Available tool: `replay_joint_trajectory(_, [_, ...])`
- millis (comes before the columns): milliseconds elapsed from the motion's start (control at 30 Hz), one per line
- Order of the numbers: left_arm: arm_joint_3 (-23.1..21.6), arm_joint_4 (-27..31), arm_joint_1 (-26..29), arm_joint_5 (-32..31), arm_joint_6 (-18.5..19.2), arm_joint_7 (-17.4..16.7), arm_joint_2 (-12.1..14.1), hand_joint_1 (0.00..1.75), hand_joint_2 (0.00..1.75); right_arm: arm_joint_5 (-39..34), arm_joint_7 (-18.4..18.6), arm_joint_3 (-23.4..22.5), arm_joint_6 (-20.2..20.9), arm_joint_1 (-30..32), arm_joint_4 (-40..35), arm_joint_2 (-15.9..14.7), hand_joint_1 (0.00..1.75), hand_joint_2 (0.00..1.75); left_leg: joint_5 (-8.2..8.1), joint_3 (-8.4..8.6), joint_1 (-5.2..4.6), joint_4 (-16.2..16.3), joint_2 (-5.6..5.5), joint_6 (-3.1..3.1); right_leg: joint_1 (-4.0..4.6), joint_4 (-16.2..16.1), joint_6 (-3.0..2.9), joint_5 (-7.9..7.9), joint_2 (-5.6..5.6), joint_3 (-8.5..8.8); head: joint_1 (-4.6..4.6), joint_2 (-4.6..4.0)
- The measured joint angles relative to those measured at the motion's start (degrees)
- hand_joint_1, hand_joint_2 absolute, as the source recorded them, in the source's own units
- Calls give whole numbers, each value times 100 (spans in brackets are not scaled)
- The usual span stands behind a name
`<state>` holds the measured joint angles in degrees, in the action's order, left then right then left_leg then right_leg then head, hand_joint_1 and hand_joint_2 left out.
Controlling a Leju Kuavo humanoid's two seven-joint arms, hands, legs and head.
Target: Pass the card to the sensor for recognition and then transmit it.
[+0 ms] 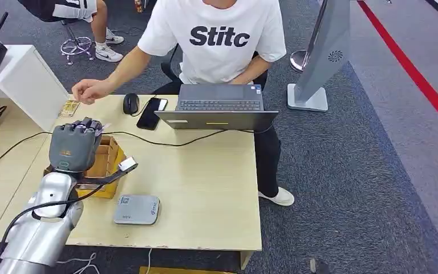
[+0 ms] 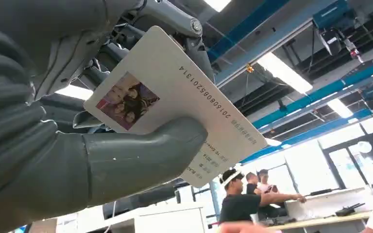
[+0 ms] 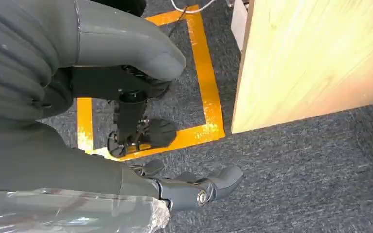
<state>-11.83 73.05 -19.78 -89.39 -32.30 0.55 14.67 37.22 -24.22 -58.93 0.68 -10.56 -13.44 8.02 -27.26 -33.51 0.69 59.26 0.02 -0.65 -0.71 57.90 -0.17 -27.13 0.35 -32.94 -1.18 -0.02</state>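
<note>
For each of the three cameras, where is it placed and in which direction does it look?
Head view: high on the body, looking down at the table; the left hand holds the card above the table.
Left wrist view: behind the left hand, facing up to the ceiling; the same card shows.
Right wrist view: behind the right hand, hanging open, facing the floor beside the table.

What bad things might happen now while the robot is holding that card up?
The left hand pinches the card near its middle, with most of it sticking out, so it might slip before reaching the grey sensor. The open cardboard box sits right beside the hand and could get bumped on the way down. A black cable also crosses the table nearby and might snag.
</note>
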Motion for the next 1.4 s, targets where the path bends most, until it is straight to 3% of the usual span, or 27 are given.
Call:
replay_joint_trajectory(200, [124,93,109,37,-26,126,-126,175,175,-26,-9,-26,-2,2,0,-2,0,175,0,0,0,0,0,0,0,0,0,0,0,0,-2,0])
replay_joint_trajectory(300, [359,405,460,284,-201,506,-403,175,175,-116,-55,-81,0,31,0,-4,0,175,-1,0,-3,0,0,0,0,0,1,-1,1,1,-2,0])
replay_joint_trajectory(400, [623,965,1073,751,-360,948,-858,175,175,-227,-131,-157,9,106,0,-4,0,175,-8,-1,-5,0,3,6,-1,-5,6,-4,8,0,-2,0])
replay_joint_trajectory(533, [901,1428,1804,1043,-442,1281,-1301,175,175,-315,-241,-271,11,209,-4,-11,0,175,-19,-2,-5,0,3,13,-1,-9,12,-11,6,0,-4,0])
replay_joint_trajectory(700, [1027,1519,2395,1263,-437,1591,-1724,175,175,-424,-341,-394,9,299,-13,-20,0,175,-20,-4,-4,0,2,14,-1,-9,11,-12,1,0,-2,0])
replay_joint_trajectory(867, [1117,1390,2571,1314,-450,1797,-1989,175,175,-463,-369,-479,37,352,-17,-35,0,175,-18,-5,-3,-1,1,14,-1,-9,12,-11,-2,0,-2,0])
replay_joint_trajectory(1133, [1301,1184,2566,1379,-335,1860,-2177,175,175,-437,-376,-529,17,364,-31,-44,0,175,-16,-4,-4,-1,0,14,-1,-8,11,-8,-2,1,-2,0])
replay_joint_trajectory(1400, [1600,-276,2260,1292,-391,1900,-2166,175,175,-378,-409,-531,24,361,-33,-44,0,175,-15,-5,-4,-1,-2,14,-1,-8,11,-9,-4,1,-2,0])
